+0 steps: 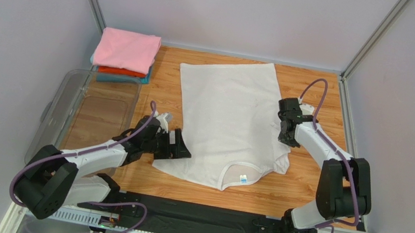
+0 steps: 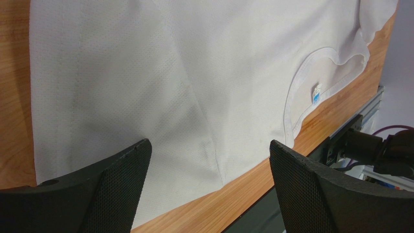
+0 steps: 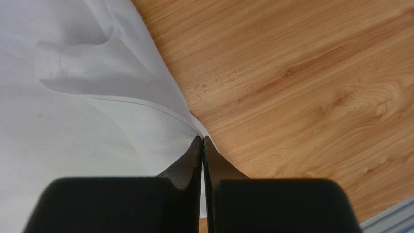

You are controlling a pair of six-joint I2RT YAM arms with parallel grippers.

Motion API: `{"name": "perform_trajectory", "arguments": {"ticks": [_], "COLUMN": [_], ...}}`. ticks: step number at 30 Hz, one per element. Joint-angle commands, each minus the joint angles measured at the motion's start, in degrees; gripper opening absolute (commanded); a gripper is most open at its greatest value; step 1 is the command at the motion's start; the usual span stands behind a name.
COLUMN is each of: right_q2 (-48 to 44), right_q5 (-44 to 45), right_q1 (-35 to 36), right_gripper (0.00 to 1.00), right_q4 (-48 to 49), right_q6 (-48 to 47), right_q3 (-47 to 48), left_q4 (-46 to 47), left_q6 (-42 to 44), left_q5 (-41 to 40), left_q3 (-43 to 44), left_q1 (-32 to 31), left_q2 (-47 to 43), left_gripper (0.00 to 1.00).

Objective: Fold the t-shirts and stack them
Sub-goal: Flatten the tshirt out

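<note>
Top external view: white t-shirt (image 1: 228,120) spread mid-worktop, long axis running from far edge to near edge, collar nearest.
Left gripper (image 1: 181,147), jaws apart, sits at its left side; right gripper (image 1: 285,136) pinches its right side edge.

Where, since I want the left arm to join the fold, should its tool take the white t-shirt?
The white t-shirt lies flat on the table, so only an edge is pinchable. Probably take its left edge by the shoulder, coming in low from the left, where the open left tool hovers; the right tool is shut on the opposite edge.
</note>
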Motion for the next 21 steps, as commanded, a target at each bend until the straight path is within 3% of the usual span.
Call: {"name": "perform_trajectory", "arguments": {"ticks": [1,21], "right_q2": [-1.0,8.4], "right_q5": [5.5,18.8], "right_q1": [-2.2,-15.9], "right_gripper": [0.00,0.00], "right_q4": [-1.3,-12.0], "right_q6": [-1.1,2.2], "right_q3": [2.7,10.0], "left_q4": [-6.5,-1.3], "left_q6": [2.8,4.5], "left_q5": [-2.9,1.0], "left_q3": [-2.5,-3.9], "left_q1": [-0.1,-0.1], "left_q2": [0.2,2.1], "left_gripper": [0.99,0.99]}}
